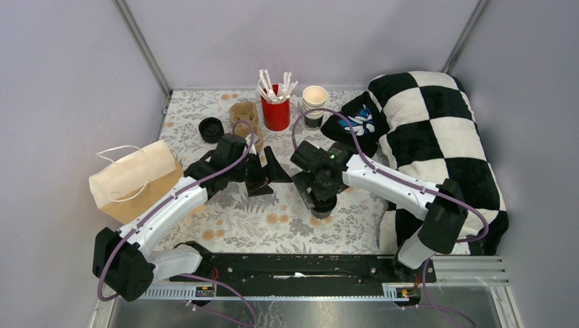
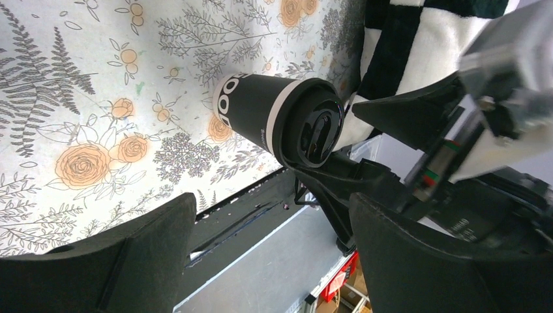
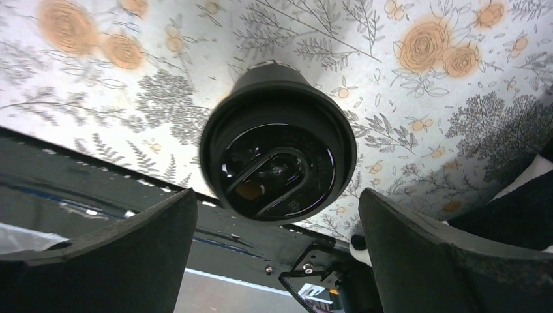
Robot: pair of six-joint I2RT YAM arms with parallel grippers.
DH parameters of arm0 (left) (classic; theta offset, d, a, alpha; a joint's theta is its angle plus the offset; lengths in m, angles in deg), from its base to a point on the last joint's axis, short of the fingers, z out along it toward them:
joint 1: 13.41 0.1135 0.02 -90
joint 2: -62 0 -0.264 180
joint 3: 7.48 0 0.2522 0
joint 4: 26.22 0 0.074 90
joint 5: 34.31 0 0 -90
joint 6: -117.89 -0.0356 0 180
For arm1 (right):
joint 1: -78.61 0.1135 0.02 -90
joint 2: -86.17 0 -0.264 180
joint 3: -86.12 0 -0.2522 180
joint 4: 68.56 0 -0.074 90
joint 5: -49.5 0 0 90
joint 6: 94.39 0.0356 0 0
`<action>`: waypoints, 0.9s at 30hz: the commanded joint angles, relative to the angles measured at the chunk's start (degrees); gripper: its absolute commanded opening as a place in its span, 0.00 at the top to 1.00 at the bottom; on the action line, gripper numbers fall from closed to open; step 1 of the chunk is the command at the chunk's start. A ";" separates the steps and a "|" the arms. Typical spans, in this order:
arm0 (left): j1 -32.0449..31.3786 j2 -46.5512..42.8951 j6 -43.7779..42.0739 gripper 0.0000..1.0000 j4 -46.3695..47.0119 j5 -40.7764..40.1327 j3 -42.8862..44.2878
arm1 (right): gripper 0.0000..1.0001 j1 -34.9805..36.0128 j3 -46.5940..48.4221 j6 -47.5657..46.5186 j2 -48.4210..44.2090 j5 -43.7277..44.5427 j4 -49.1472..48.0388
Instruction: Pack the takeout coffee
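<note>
Right gripper: you have its jaws spread wide. It hangs straight over the lidded cup, one finger on each side. Your right wrist view shows a gap between the lid and each finger, so nothing is gripped.

Left gripper: its jaws are wide too, and it holds nothing. It hangs over the floral tablecloth, just left of the right gripper and pointing toward it.

Lidded cup: it stands upright on the tablecloth near the front middle, under your right gripper. The black lid is on. Your left wrist view shows a dark wall with white lettering.

Stack of black lids: it is at the back left of the tablecloth, well apart from both grippers and just beside the brown cup carrier. From above you see only its black top.

Paper bag: it lies on its side at the left edge of the tablecloth, beside your left arm, handles toward the left wall.

Back row: a red cup of white sticks, then a stack of cream cups to its right.

Right side: a black-and-white checkered cushion lies along the table.
</note>
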 commanded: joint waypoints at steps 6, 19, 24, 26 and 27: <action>-5.26 4.94 4.76 0.24 14.12 6.61 -1.55 | 0.08 -21.47 -11.97 0.04 -21.54 -26.24 -10.78; -9.60 13.12 7.15 0.58 17.70 5.47 -3.46 | 0.42 -35.34 -28.12 -0.15 -21.29 -42.90 -19.64; -9.65 15.01 6.53 0.60 17.70 4.52 -2.86 | 0.42 -35.34 -28.78 -0.24 -20.87 -43.81 -20.91; -9.71 15.94 6.43 0.60 17.73 4.46 -2.28 | 0.42 -35.35 -29.34 -0.42 -20.29 -44.73 -21.56; -9.73 16.33 6.31 0.60 17.71 4.31 -1.94 | 0.42 -35.38 -29.70 -0.34 -20.23 -44.87 -21.90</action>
